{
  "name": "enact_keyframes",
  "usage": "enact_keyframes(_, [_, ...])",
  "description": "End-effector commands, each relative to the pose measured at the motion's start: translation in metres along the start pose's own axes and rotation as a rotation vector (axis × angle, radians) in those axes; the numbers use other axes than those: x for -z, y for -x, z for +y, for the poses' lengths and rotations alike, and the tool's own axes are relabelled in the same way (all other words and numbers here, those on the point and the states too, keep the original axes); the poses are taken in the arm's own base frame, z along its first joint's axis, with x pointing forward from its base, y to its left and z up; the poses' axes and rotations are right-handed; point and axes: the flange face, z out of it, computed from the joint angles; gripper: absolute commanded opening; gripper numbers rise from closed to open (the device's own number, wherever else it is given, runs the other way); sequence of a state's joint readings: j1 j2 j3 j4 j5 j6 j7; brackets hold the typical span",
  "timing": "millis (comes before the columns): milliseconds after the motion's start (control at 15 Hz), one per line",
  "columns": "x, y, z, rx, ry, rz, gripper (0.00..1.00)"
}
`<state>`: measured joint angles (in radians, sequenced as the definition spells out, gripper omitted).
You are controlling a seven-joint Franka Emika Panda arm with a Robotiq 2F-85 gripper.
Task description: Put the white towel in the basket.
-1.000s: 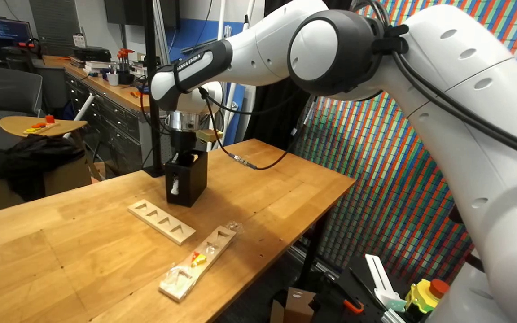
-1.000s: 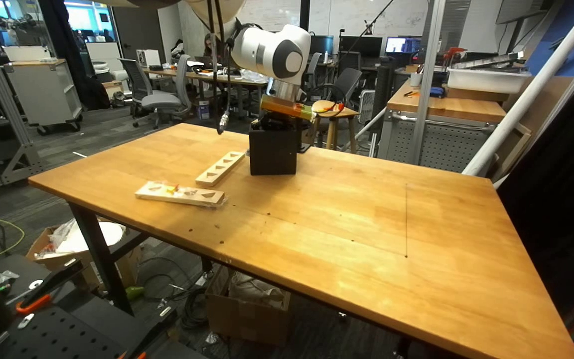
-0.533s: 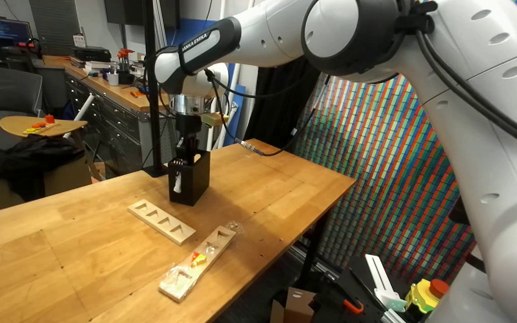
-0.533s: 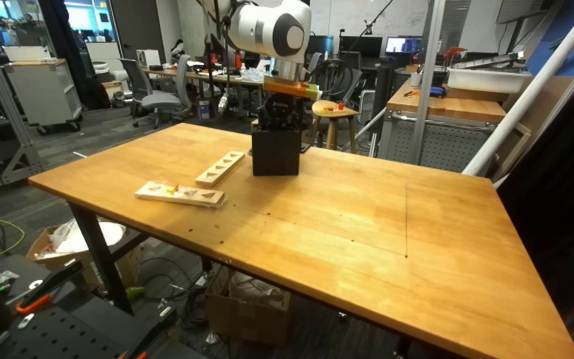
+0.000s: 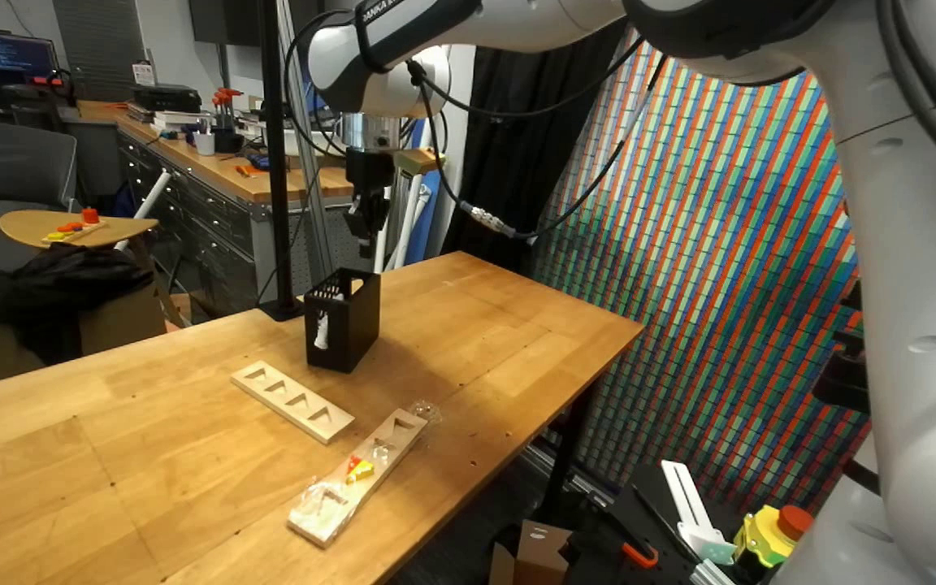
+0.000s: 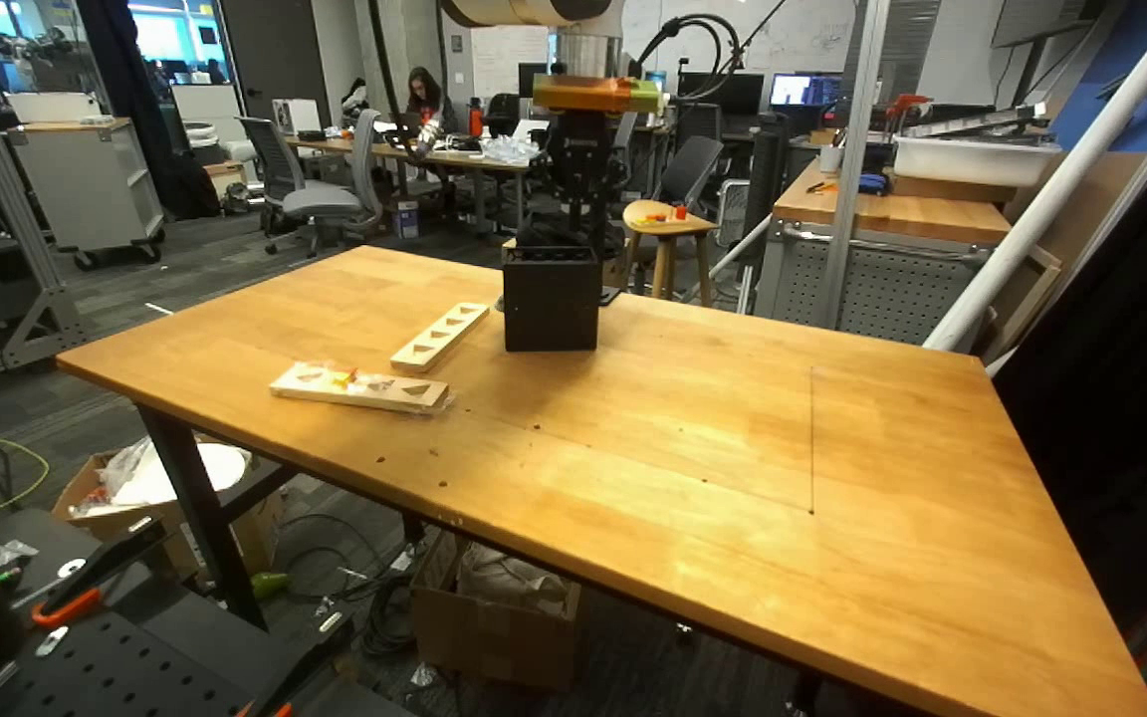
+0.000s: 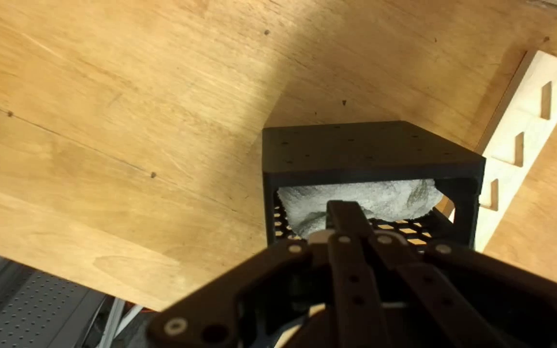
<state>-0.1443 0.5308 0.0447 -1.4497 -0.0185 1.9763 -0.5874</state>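
Note:
The white towel [image 7: 380, 195] lies bunched inside the black basket [image 7: 336, 150] in the wrist view. A white piece of the towel [image 5: 322, 331] also shows through the slot in the side of the basket [image 5: 354, 329] in an exterior view. The basket stands upright on the table, and its plain side [image 6: 551, 304] hides the towel in an exterior view. My gripper [image 7: 345, 208] is shut and empty, its fingers together. It hangs above the basket's open top, apart from basket and towel, in both exterior views [image 5: 366, 242] [image 6: 588, 234].
A wooden board with triangular recesses [image 5: 293, 402] lies beside the basket. A plastic-wrapped board with red and yellow pieces [image 5: 362, 479] lies nearer the table edge. A black pole [image 5: 277, 187] stands close behind the basket. A cable loops from the arm.
My gripper has risen out of the basket to above its rim. The towel stayed inside. The basket shifted slightly between the two earlier moments.

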Motion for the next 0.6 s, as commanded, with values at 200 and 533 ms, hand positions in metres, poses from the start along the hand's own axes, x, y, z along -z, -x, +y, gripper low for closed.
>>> enact_keyframes(200, [0.018, 0.015, -0.002, -0.025, 0.018, 0.012, 0.11])
enact_keyframes(533, [0.014, 0.017, -0.003, -0.026, 0.018, 0.013, 0.11])
